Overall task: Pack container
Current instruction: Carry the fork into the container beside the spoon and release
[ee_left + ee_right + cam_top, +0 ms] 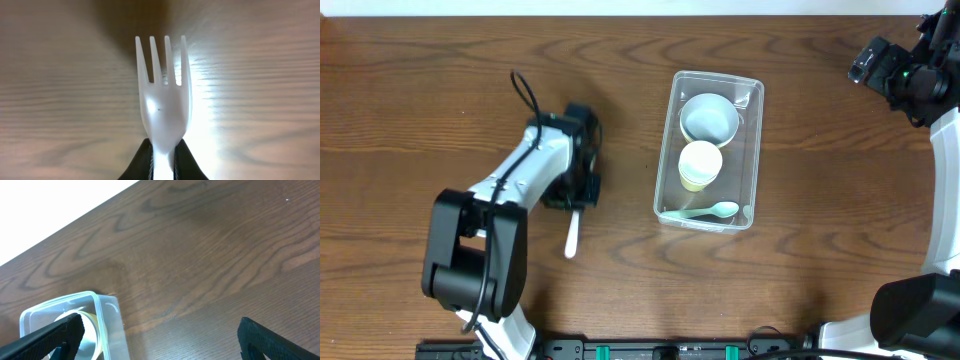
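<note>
- Container [757, 140], clear and rectangular, stands on the wooden bench [410, 80], right of centre.
- Inside it lie a pale bowl [710, 117], a yellow cup [700, 165] and a light green spoon [705, 211].
- Left hand [162, 166] is clenched on the handle of a white plastic fork [162, 100], well left of the container.
- Right hand [157, 342] is released, its fingers wide apart, off beyond the container's right side and not touching it.
</note>
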`<state>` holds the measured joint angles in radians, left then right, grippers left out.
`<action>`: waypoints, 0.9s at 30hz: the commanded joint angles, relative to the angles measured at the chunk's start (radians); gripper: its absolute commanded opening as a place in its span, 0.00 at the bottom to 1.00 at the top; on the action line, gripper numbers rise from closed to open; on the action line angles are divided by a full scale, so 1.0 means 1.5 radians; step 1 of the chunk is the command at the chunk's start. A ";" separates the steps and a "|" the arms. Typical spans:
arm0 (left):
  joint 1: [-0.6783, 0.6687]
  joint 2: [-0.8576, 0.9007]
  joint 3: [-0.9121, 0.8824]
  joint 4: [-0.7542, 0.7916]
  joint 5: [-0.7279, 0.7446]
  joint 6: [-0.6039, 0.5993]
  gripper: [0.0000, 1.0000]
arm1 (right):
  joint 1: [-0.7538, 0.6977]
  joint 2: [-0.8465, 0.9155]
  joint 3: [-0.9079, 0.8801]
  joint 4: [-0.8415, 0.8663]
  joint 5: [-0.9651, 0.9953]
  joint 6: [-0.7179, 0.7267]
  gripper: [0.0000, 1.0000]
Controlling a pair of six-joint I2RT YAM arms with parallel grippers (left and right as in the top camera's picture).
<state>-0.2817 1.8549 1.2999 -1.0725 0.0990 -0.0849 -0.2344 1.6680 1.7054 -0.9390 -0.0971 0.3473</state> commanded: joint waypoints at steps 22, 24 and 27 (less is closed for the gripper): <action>-0.431 0.040 0.252 0.171 -0.038 0.216 0.06 | -0.006 -0.001 0.000 0.000 0.002 -0.003 0.99; -0.445 0.061 0.252 0.180 -0.039 0.247 0.06 | -0.006 -0.001 0.000 0.000 0.002 -0.003 0.99; -0.459 0.082 0.252 0.186 -0.039 0.296 0.06 | -0.006 -0.001 0.000 0.000 0.002 -0.003 0.99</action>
<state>-0.9531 1.9747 1.6726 -0.7963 0.0483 0.2607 -0.2344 1.6680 1.7054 -0.9386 -0.0971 0.3473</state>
